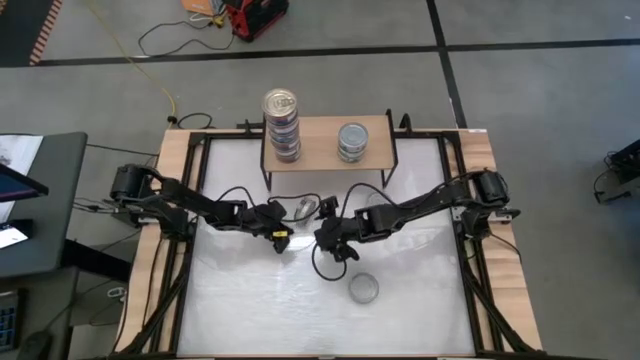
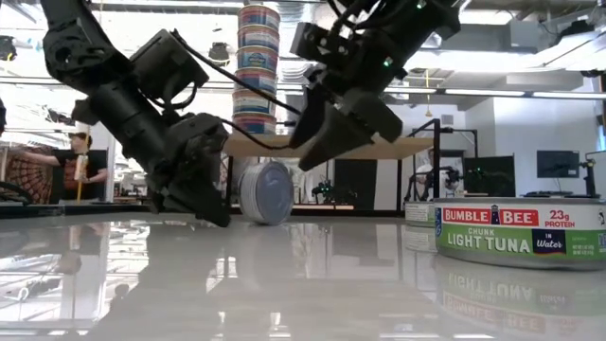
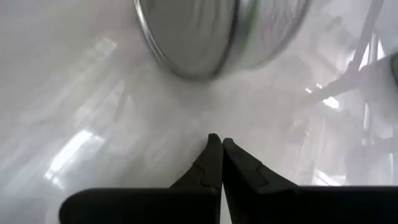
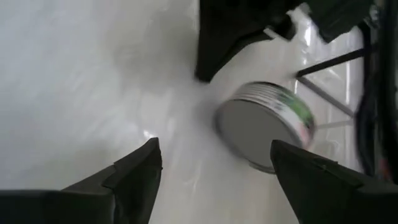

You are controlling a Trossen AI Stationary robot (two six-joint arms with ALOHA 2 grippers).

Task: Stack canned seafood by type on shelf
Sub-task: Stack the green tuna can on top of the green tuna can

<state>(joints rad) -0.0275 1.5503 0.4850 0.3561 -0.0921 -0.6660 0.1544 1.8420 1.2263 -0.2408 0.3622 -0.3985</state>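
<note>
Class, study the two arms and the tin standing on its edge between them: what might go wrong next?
1. The silver round tin stands on its rim, so a nudge may send it rolling.
2. The open right gripper and shut left gripper sit close together and may collide.
3. The tall stack of tins on the light-wood shelf may topple if bumped.
</note>
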